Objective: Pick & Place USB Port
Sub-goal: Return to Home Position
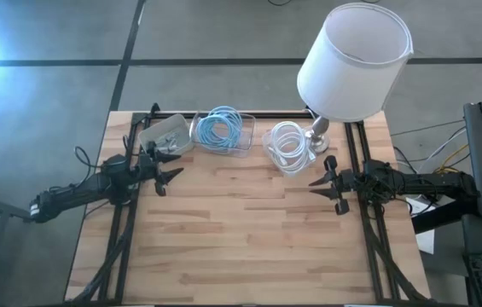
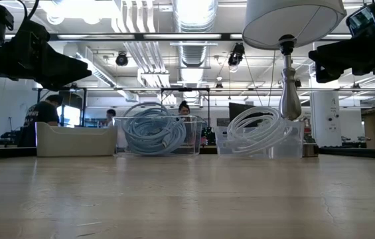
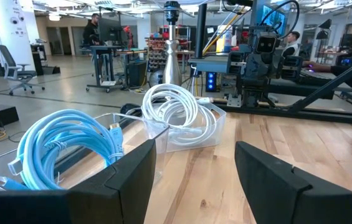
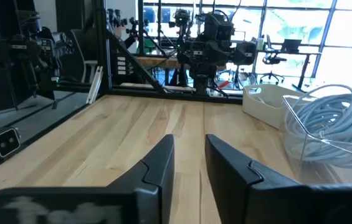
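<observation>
the blue cable (image 1: 220,128) lies coiled in a clear bin (image 2: 196,139), ahead of the left pincer (image 1: 171,170) and off to its far side. the white cable (image 1: 287,145) is coiled in a second bin (image 2: 296,145), just ahead of the right pincer (image 1: 316,182) by the lamp (image 1: 353,60) foot. both are loops, so neither has a long axis. a white bin (image 1: 165,135) sits just beside the left pincer; i cannot tell what it holds.

the left pincer is wide and empty. the right shows a narrow gap and is also empty. both hang above the table (image 1: 249,247), clear of the bins.

no cable lies loose, so going home looks like a plain draw-back along each arm's own side. the wood between the pincers is bare. beyond is an open workshop with a person (image 2: 46,111).
</observation>
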Motion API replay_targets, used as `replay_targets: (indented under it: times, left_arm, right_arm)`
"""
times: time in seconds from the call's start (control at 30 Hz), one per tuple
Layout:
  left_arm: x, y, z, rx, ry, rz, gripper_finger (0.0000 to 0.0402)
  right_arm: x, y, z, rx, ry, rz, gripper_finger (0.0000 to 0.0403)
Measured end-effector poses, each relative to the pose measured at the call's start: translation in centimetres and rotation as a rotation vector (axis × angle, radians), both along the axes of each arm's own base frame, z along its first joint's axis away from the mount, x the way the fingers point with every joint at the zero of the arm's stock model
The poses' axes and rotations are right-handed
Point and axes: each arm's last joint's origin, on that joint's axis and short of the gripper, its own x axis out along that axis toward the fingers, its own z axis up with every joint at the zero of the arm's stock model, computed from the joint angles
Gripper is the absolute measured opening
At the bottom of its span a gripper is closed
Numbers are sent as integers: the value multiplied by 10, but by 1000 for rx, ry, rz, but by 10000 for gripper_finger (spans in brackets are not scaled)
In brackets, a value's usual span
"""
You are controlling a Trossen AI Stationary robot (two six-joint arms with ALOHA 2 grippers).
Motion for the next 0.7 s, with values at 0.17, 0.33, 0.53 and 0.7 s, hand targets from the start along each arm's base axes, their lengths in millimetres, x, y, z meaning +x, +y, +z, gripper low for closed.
replay_targets:
  times: [0.17,0.33,0.53,0.7]
  left_arm:
    - [0,0,0,0,0,0,223]
    - [0,0,0,0,0,0,223]
    - [0,0,0,0,0,0,223]
    - [0,0,0,0,0,0,223]
  right_arm:
    - [0,0,0,0,0,0,91]
    - [0,0,0,0,0,0,87]
    - [0,0,0,0,0,0,74]
    - [0,0,0,0,0,0,68]
